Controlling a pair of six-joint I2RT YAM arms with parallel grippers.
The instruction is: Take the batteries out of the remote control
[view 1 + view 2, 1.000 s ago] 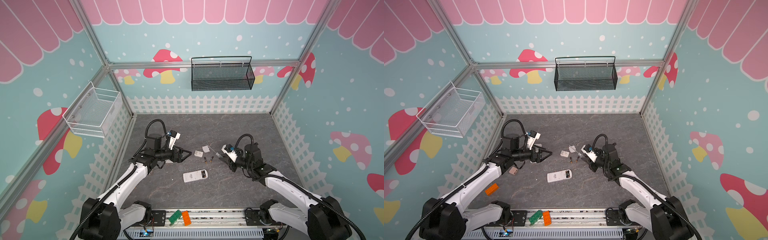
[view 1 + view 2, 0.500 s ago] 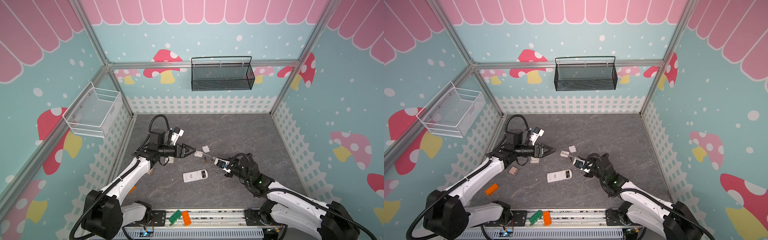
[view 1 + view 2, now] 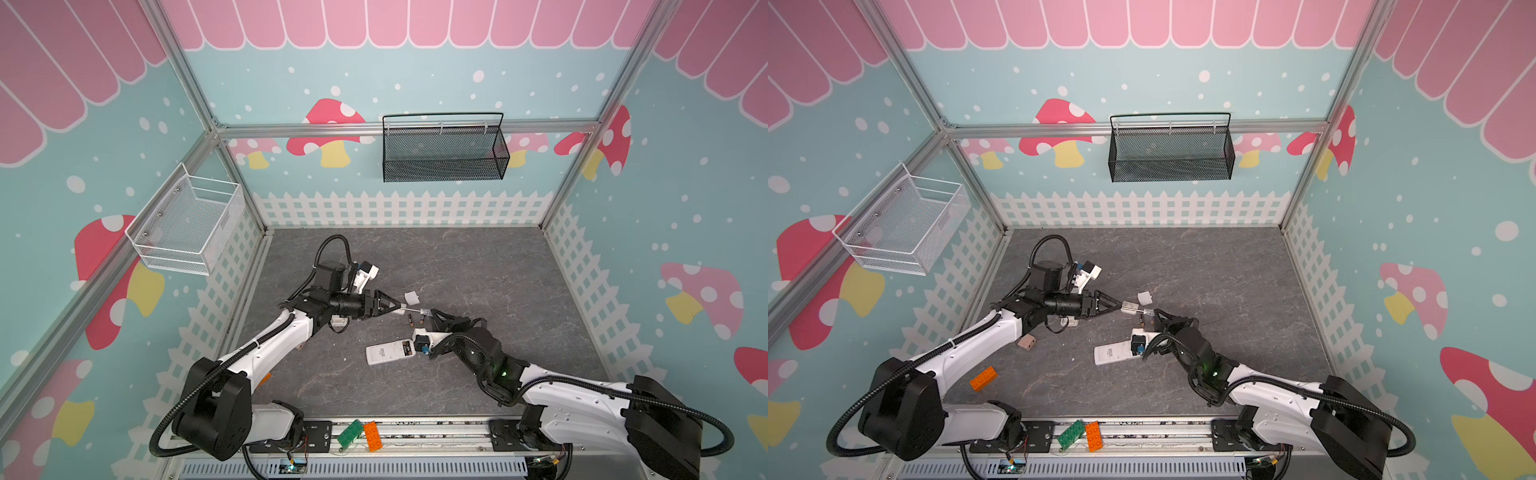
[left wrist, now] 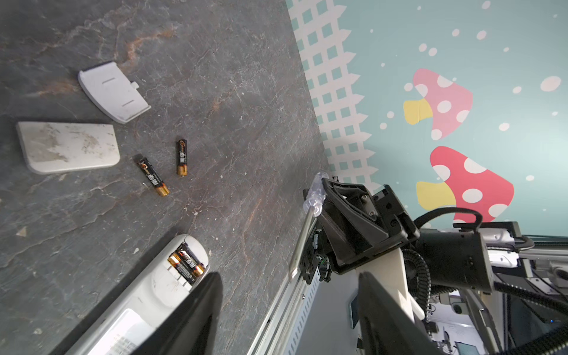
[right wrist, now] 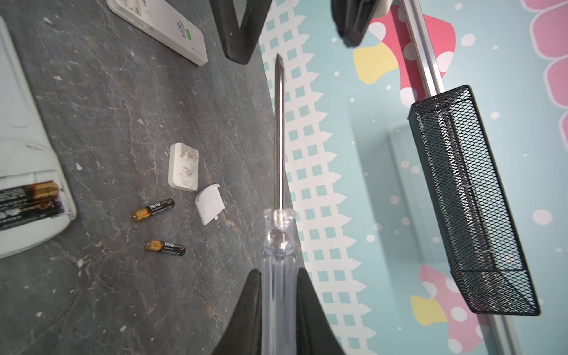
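Left end effector (image 3: 400,308) advanced to screwdriver (image 5: 279,138), near white covers (image 4: 113,95).

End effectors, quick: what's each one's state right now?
Left end effector: open, fingers well apart, holding nothing.
Right end effector: closed on the handle of the long thin clear-handled screwdriver.

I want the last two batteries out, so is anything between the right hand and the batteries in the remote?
Nothing visible: the two batteries lie uncovered in the remote's open compartment. The right hand is shut on the screwdriver, tip aimed away from them.
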